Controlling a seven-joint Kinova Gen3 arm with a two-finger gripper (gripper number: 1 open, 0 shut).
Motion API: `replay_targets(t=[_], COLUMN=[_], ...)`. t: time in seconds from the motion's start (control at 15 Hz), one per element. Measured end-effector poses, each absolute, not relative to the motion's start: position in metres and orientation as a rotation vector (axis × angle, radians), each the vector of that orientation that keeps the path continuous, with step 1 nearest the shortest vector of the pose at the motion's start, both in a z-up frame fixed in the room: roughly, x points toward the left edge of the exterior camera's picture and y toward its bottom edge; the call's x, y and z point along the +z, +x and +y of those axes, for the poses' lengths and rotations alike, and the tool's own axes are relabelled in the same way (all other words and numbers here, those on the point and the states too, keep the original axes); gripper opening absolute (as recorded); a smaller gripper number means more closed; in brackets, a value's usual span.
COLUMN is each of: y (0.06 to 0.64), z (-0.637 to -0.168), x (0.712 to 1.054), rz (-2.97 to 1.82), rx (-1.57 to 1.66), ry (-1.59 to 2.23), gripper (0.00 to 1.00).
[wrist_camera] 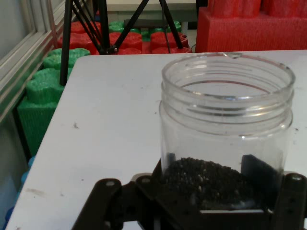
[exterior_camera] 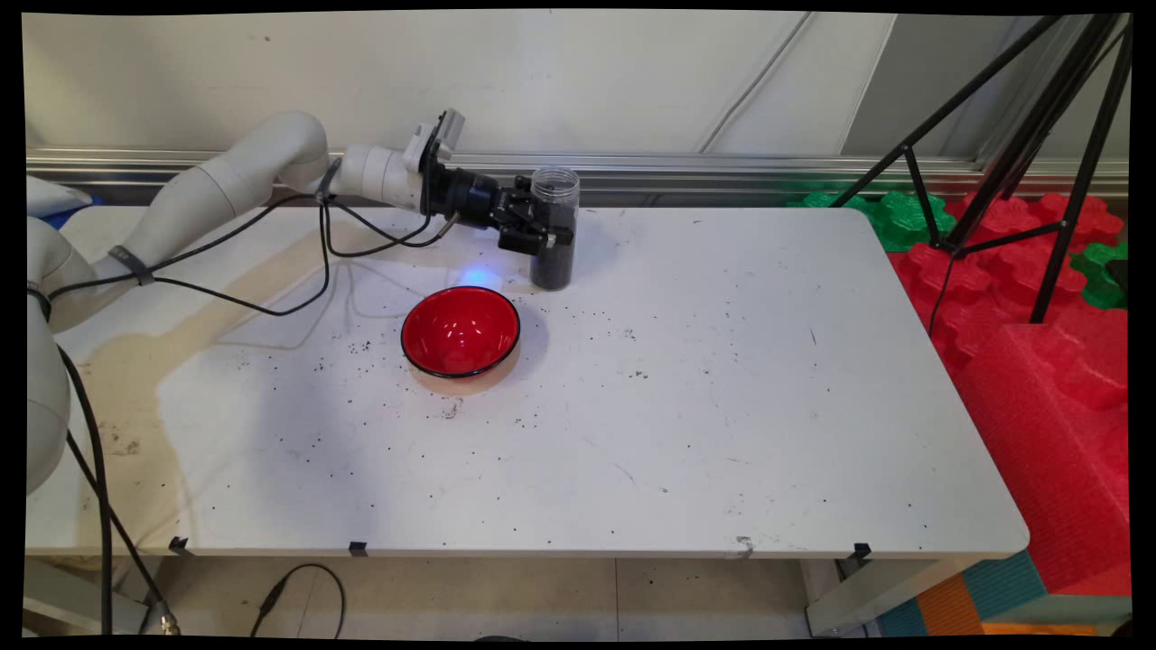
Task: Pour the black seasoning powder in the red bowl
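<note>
Sideways, black two-finger gripper (exterior_camera: pixel 548 236) clenched on clear plastic jar (exterior_camera: pixel 554 226) w/ dark grains near white desk (exterior_camera: pixel 722 406) far edge, open threaded mouth in both views, glossy red bowl (exterior_camera: pixel 461 330) only in main.

Gripper (wrist_camera: pixel 211 203) fingers (wrist_camera: pixel 254 168) clasp an open clear jar (wrist_camera: pixel 226 124) part-filled with dark granules (wrist_camera: pixel 206 182), upright on the white table (wrist_camera: pixel 110 120).
</note>
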State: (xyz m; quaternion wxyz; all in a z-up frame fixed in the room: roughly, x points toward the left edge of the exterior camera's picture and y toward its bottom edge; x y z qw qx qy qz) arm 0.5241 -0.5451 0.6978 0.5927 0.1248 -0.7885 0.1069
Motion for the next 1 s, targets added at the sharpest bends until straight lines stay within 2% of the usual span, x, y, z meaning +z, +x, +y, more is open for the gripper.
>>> replay_targets(t=[0.47, 1.0], y=[0.531, 0.539], z=[-0.547, -0.531], x=[0.714, 0.748], rz=[-1.837, -1.849], rx=[0.303, 0.381], ry=[0.306, 0.349], gripper=[0.00, 0.00])
